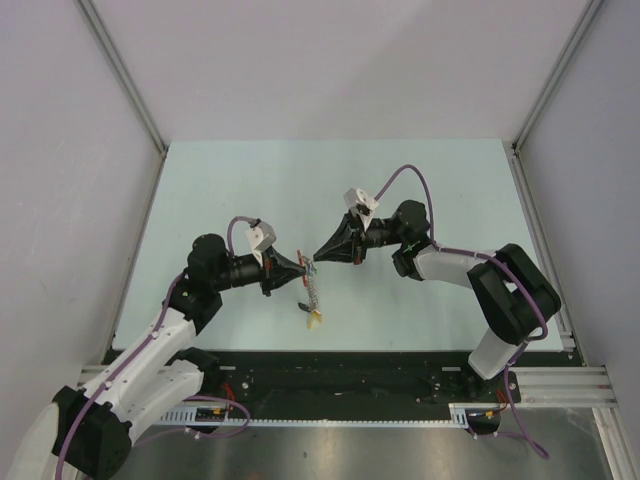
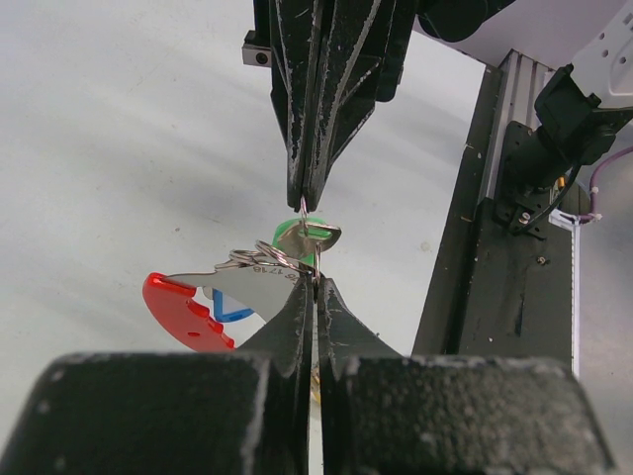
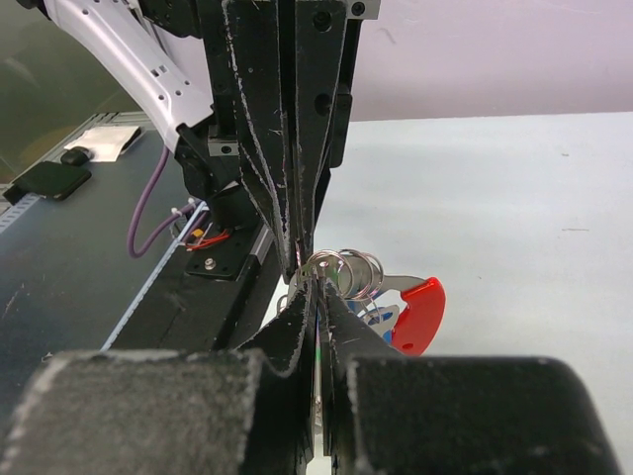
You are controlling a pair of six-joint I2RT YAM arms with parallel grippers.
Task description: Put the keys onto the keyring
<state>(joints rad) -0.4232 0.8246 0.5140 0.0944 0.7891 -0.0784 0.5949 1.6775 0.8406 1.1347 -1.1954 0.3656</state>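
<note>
My two grippers meet tip to tip above the middle of the table. My left gripper (image 1: 302, 267) (image 2: 315, 287) is shut on the keyring (image 2: 259, 261), a bunch of silver wire loops on a flat silver plate with a red curved segment (image 2: 176, 311). The ring's chain and yellow tag (image 1: 314, 318) hang below it. My right gripper (image 1: 317, 257) (image 3: 318, 287) is shut on the green key (image 2: 288, 232), held against the loops (image 3: 353, 272). A blue key head (image 2: 228, 305) shows behind the silver plate; I cannot tell whether it is threaded on.
The pale green table top (image 1: 330, 190) is ringed by white walls with metal posts. A black rail (image 1: 340, 372) runs along the near edge in front of the arm bases, and it also shows in the left wrist view (image 2: 504, 277).
</note>
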